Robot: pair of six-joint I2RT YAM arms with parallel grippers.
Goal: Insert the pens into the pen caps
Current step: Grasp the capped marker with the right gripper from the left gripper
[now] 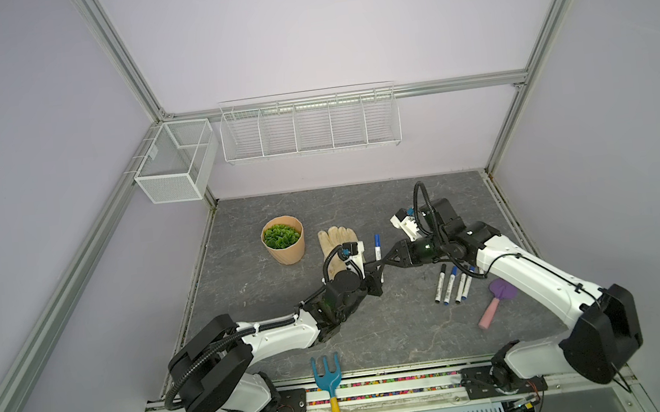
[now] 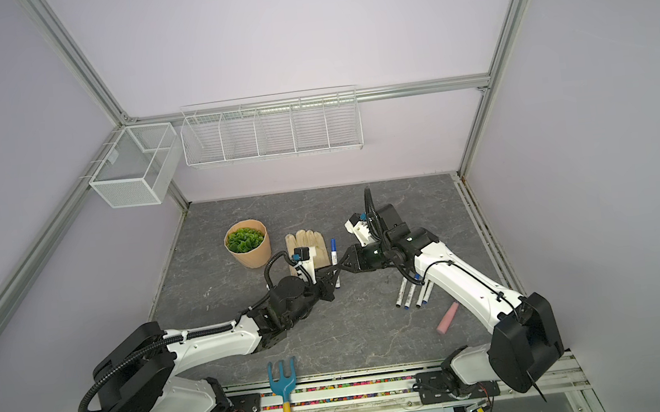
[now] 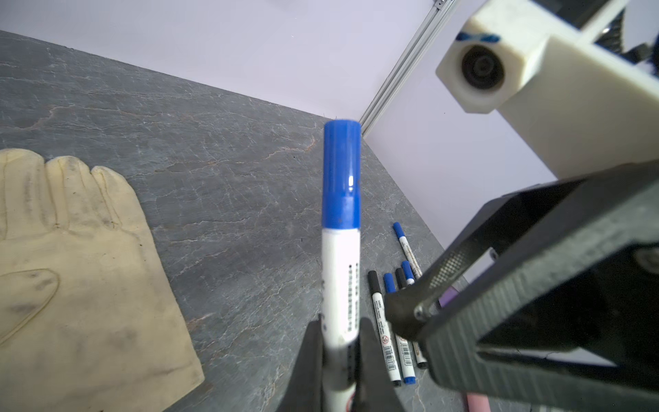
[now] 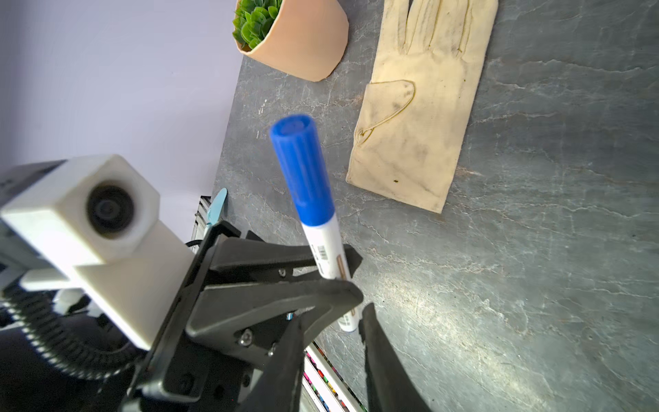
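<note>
A white pen (image 3: 340,278) wearing a blue pen cap (image 3: 341,174) stands upright above the table, with my left gripper (image 3: 338,339) shut on its lower barrel. In both top views the pen (image 1: 378,252) (image 2: 334,259) rises beside the glove. My right gripper (image 4: 333,314) is at the pen's bottom end (image 4: 347,324), its jaws a little apart and not clamping it. In a top view the two grippers (image 1: 377,269) (image 1: 386,260) meet tip to tip. Several capped pens (image 1: 451,286) (image 3: 387,331) lie side by side on the table under my right arm.
A cream glove (image 1: 336,240) and a potted plant (image 1: 284,241) lie behind my left gripper. A purple trowel with a pink handle (image 1: 493,309) sits right of the pens. A blue rake (image 1: 328,376) rests at the front edge. Wire baskets (image 1: 309,127) hang on the back wall.
</note>
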